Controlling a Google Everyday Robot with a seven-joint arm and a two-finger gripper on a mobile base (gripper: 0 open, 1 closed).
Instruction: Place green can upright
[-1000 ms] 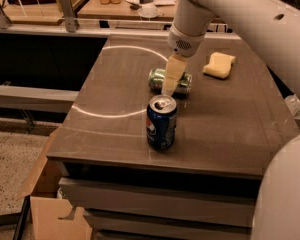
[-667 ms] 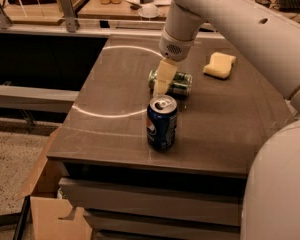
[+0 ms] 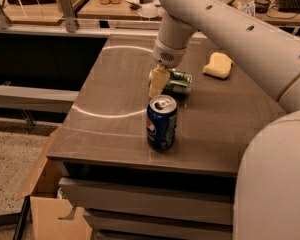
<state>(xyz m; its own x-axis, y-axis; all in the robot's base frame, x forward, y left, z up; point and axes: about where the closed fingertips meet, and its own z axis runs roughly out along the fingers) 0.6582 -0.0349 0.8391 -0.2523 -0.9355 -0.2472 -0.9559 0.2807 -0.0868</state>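
Table (image 3: 107,126): dark top, pale arc mark across it.
Blue Pepsi can (image 3: 161,123): upright near front edge, the landmark for this entry.
Green can (image 3: 179,82): lying on side, just behind blue can, not touching it.
Gripper (image 3: 158,82): pale, pointing down, behind blue can at green can's left end, in front of it; open or closed on can, cannot tell.
Yellow sponge (image 3: 218,65): behind blue can, to its right, well apart.
Cardboard box (image 3: 45,216): on floor, below and left of blue can.

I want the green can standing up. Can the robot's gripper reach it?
Probably yes. The gripper comes down from above right at one end of the green can, which lies on its side. The blue Pepsi can stands nearer the camera, not between them.
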